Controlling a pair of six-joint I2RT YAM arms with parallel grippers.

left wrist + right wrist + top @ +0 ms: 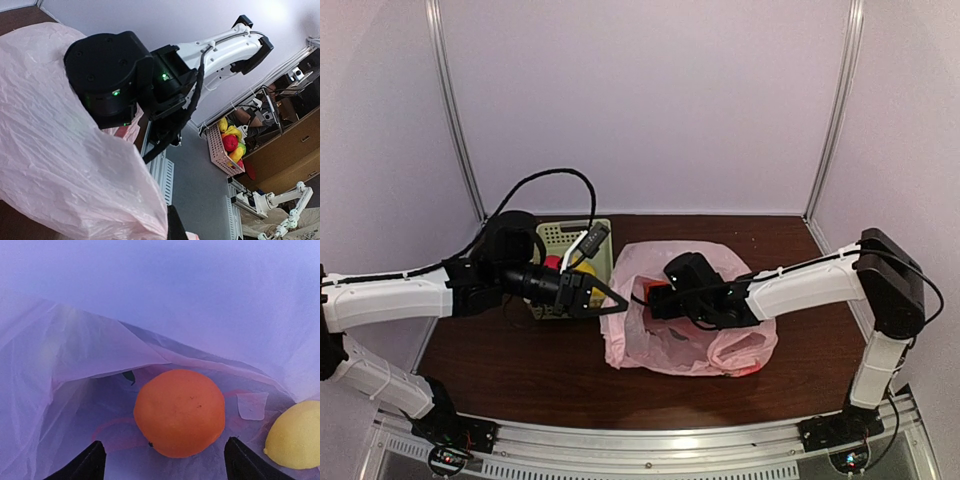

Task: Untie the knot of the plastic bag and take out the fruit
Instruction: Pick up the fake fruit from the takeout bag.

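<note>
The pink plastic bag (720, 345) lies open at mid table. My left gripper (610, 300) is shut on the bag's left edge and holds it up. In the left wrist view the bag (50, 125) fills the left side and only one fingertip (175, 225) shows. My right gripper (655, 300) reaches into the bag's mouth. In the right wrist view it (165, 465) is open, with an orange fruit (179, 412) lying just ahead between the fingers, untouched. A yellow fruit (295, 435) lies to its right, and the bag's film (75, 340) hangs above.
A pale green slotted basket (560, 235) stands behind my left gripper, holding a red fruit (552, 264) and a yellow one (585, 268). White walls close the table's back and sides. Another fruit basket (220, 150) shows off the table in the left wrist view.
</note>
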